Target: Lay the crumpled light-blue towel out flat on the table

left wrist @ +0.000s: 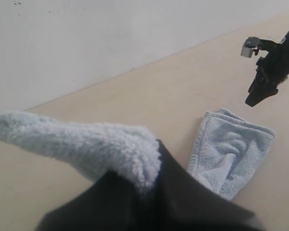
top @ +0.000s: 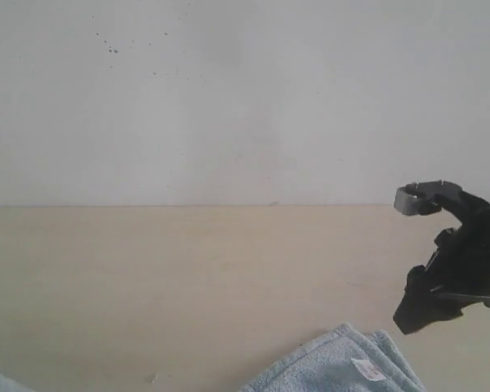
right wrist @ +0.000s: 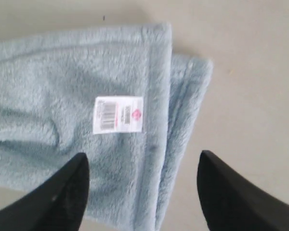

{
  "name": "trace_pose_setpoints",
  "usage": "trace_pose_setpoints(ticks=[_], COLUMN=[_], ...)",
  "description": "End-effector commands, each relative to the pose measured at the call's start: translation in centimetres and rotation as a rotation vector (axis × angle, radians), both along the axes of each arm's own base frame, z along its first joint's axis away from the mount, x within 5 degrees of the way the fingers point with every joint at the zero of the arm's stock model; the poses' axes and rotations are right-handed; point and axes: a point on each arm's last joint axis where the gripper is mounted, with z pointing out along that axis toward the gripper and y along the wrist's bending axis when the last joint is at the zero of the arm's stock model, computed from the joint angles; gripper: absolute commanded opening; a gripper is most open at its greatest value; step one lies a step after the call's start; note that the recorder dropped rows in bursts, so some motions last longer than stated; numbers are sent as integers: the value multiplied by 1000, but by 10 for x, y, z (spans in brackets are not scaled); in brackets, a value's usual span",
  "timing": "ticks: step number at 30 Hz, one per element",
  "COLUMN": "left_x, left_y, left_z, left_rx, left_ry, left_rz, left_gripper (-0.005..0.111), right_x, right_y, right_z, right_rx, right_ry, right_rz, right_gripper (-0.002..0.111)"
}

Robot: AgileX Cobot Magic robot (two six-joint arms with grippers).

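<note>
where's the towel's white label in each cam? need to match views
Exterior view: white label at the bottom edge, right of centre, on the towel, under the right gripper.
Left wrist view: label not visible on either part of the towel.
Right wrist view: label mid-frame, above the gripper's open fingers.
Shared landmark: the towel's folded, hemmed end.

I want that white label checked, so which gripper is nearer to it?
Right. The right gripper hangs open over the label on the towel; the left gripper is well away, clamping a raised part of the towel.
</note>
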Motion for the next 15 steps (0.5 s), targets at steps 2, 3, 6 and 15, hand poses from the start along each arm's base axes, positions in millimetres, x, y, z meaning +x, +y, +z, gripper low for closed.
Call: trace_pose_setpoints(ticks=[2,3,6,15], left_x=[-2,-2,-2,-2], left_y=[0,0,0,0], left_z=[0,0,0,0], left_rx=[-4,-4,-4,-2], left_ry=[-10,-10,-10,-11], left_rz=[-6,-6,-6,-7], left_gripper=[4,4,4,4], right_x=[8,9,11,28], right_y=[4,7,21,53], right_z=[7,3,-10,-56], right_rx=[48,43,23,-114], right_ry=[-121,-122,-124,-217], right_rz=[-20,-6,80,180], right_gripper=[56,56,56,56])
